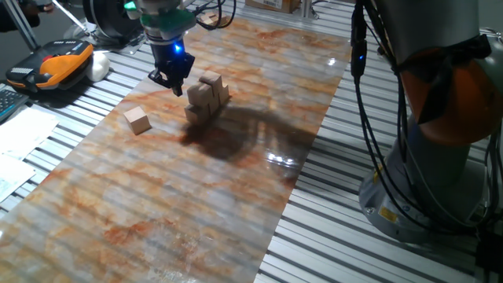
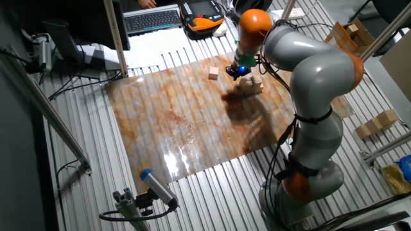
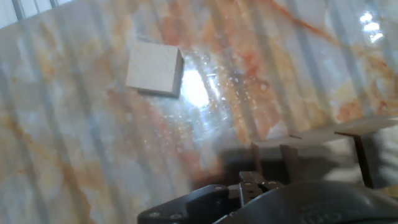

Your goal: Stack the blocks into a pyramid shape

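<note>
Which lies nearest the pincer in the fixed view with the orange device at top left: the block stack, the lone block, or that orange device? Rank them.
From the pincer:
1. Block stack, just beside it on the mat.
2. Lone block, apart on the mat, nearer the camera.
3. Orange device, off the mat at the frame's left.

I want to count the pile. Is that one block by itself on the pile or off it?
Off it. The lone block lies flat on the marbled mat, apart from the stack.
</note>
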Controlling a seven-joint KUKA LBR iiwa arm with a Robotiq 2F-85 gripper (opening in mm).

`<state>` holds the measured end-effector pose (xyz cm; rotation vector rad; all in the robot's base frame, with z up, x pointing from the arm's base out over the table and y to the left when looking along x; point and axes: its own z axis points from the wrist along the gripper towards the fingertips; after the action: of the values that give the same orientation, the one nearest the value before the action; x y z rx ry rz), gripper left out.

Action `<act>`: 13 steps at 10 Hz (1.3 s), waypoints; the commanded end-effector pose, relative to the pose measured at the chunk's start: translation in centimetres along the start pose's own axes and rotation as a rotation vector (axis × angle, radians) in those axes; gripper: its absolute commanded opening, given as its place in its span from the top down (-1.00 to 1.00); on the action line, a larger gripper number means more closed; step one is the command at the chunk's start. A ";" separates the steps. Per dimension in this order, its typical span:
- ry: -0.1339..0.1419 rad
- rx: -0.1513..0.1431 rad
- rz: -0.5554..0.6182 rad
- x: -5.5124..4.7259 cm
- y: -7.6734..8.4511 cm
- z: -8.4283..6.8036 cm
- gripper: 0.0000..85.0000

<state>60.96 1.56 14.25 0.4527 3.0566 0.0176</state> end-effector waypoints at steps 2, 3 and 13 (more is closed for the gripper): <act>-0.003 0.000 0.010 -0.8 0.2 -0.1 1.00; -0.003 -0.004 0.016 -1.5 0.3 -0.3 1.00; -0.055 0.015 0.034 -8.1 2.4 0.4 1.00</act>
<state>69.46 1.52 14.28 0.4968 2.9954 -0.0160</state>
